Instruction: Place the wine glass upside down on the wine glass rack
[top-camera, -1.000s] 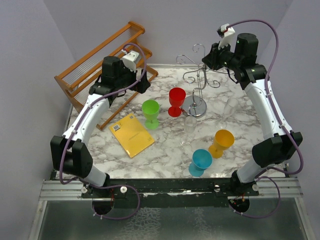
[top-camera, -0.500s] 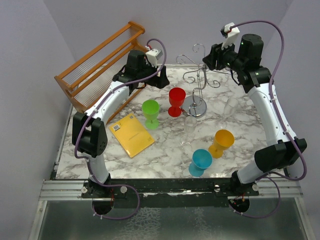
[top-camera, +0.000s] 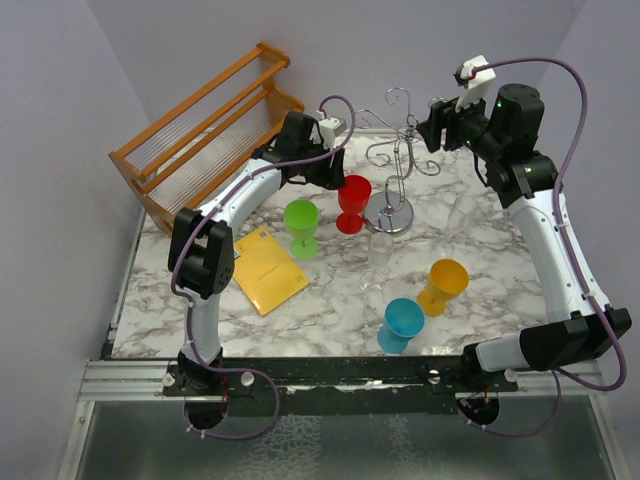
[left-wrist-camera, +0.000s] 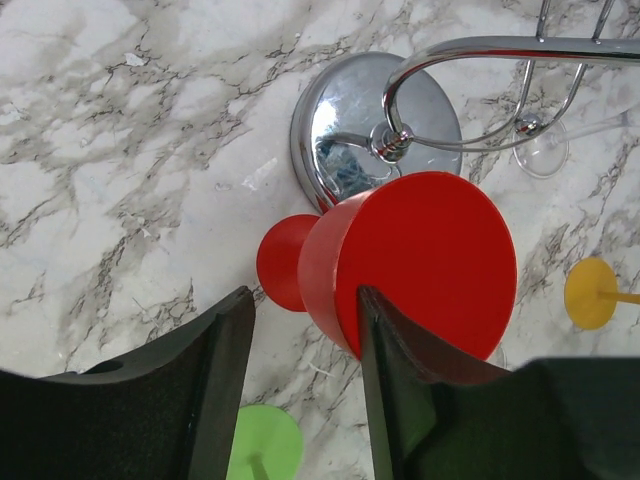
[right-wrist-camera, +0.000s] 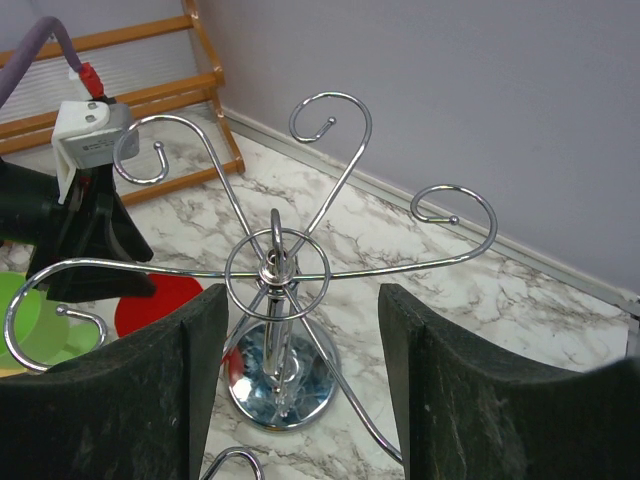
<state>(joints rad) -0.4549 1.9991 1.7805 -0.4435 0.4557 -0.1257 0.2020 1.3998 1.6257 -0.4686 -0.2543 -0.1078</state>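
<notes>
The silver wire wine glass rack (top-camera: 401, 160) stands at the back middle on its round shiny base (left-wrist-camera: 340, 130). A red wine glass (top-camera: 353, 196) stands upright just left of that base. My left gripper (top-camera: 335, 172) hovers over it, open. In the left wrist view its right finger (left-wrist-camera: 395, 370) overlaps the rim of the red glass (left-wrist-camera: 430, 260) and the left finger (left-wrist-camera: 215, 380) stays clear of the bowl. My right gripper (right-wrist-camera: 300, 300) is open above the rack (right-wrist-camera: 275, 265), holding nothing. A clear wine glass (top-camera: 380, 255) stands in front of the rack.
Another clear glass (top-camera: 462, 212) stands right of the rack. Green (top-camera: 301, 224), orange (top-camera: 446, 282) and blue (top-camera: 402, 322) glasses stand on the marble top, with a yellow booklet (top-camera: 265, 270) at the left. A slatted wooden rack (top-camera: 200, 125) fills the back left corner.
The left arm swung right from the wooden rack to the red glass, its jaws narrowing. The right gripper opened and drew slightly back to the right of the rack's top.
</notes>
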